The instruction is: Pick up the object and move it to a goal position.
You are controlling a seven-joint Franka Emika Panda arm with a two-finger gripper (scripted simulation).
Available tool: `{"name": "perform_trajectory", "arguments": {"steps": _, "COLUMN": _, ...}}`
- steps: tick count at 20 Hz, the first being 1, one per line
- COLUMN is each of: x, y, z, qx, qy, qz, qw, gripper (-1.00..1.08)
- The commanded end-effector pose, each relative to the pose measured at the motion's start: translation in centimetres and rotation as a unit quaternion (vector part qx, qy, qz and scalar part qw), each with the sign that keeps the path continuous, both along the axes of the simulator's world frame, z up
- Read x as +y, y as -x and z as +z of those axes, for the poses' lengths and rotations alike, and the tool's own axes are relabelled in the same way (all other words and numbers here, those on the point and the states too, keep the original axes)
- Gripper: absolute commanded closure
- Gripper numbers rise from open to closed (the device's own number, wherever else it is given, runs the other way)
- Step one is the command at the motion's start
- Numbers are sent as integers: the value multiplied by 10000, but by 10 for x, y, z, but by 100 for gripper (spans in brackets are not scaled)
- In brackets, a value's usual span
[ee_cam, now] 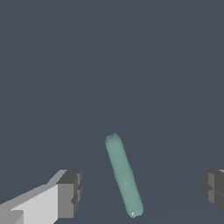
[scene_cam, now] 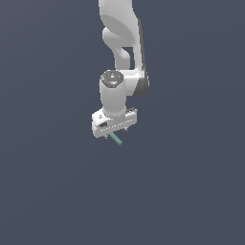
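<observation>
1. Arm point(scene_cam: 119, 48): white Panda comes down from the top of the exterior view, wrist pointing down, over a plain dark grey surface. No other props and no goal marker visible in either view.

2. Tool point(scene_cam: 114, 130): sits low, directly above the stick. In the wrist view the two dark finger pads point(ee_cam: 70, 192) stand wide apart, one on each side of the picture, with clear gap to the stick on both sides. So it's spread wide, holding nothing.

3. Stick point(ee_cam: 123, 179): thin teal-green peg, short, straight, far narrower than the tool. In the exterior view only its end pokes out from under the tool, towards that view's right and nearer the camera. In the wrist view it sits between the pads, roughly centred, its long axis running across the closing line at a slight slant. Looks like it's lying flat on the surface, but no shadow to confirm contact.

4. Step, my read: pre-grasp. Approach and alignment look mostly done; grasp not yet made, carry to goal not started.

5. Next move, my read: drop the last bit until the pads bracket the stick's mid-length, then close. Orientation seems fine for pinching across the thin dimension. Can't tell remaining height above the surface from these views.

6. Risk: thin, round, light part. It may roll or skid if one pad touches first, so centre it before closing.
</observation>
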State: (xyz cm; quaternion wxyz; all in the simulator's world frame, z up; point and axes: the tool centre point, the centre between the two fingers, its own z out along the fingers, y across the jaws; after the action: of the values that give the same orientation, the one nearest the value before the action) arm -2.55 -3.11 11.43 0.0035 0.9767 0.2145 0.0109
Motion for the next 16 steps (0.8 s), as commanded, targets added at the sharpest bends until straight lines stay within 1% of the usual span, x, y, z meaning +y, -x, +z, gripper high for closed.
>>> {"name": "perform_trajectory", "arguments": {"steps": 1, "x": -4, "y": 7, "z": -10, "qx": 22, "qy": 11, "qz": 326, "qw": 9995, "gripper": -92}}
{"name": "perform_trajectory", "arguments": {"steps": 9, "x": -12, "y": 26, "z": -35, "qx": 81, "qy": 19, "qz": 1202, "qw": 9927, "gripper": -92}}
{"name": "perform_trajectory", "arguments": {"steps": 16, "x": -16, "y": 37, "z": -47, "qx": 107, "qy": 12, "qz": 1633, "qw": 9865, "gripper": -92}}
